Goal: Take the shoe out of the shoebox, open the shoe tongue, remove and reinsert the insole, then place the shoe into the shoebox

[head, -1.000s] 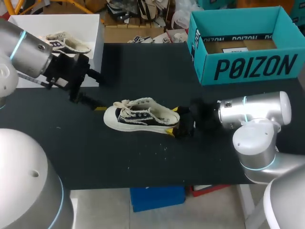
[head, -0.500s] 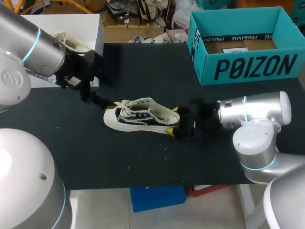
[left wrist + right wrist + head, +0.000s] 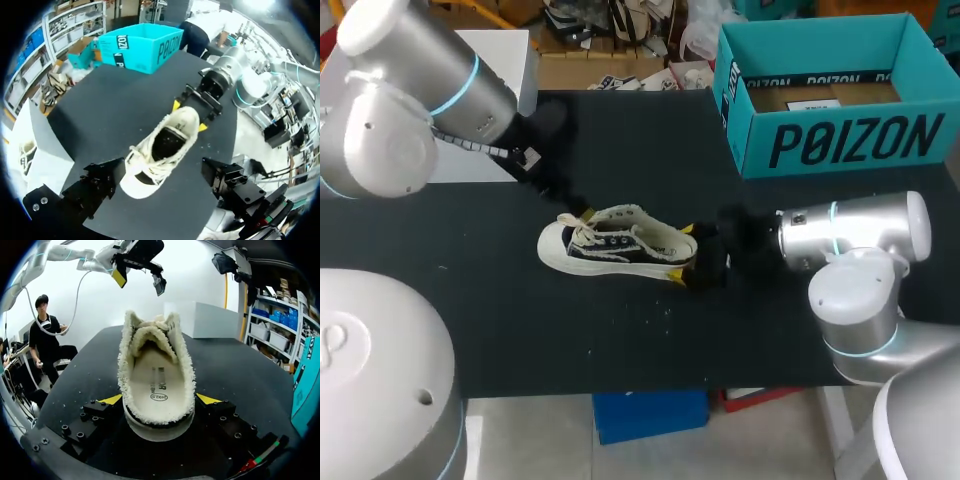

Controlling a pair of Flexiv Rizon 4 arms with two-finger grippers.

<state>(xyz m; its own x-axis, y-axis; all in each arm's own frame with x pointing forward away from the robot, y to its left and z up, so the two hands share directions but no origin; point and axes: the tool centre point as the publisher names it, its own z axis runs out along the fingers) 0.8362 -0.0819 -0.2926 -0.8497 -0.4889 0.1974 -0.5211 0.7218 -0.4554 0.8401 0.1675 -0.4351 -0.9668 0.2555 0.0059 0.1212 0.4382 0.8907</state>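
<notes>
Two shoes [image 3: 620, 245], two boxes [image 3: 850, 140], one table [image 3: 770, 310].

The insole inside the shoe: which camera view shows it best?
The right wrist view: it looks into the shoe from the heel, onto the pale insole. The left wrist view shows only a dark opening; in the head view the shoe's side hides part of it.

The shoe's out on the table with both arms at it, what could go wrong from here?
1. The left tool hangs open over the toe of the shoe, where loose laces lie; it might snag them instead of the tongue.
2. The right tool grips only the heel, so a pull on the tongue could twist the shoe free.
</notes>
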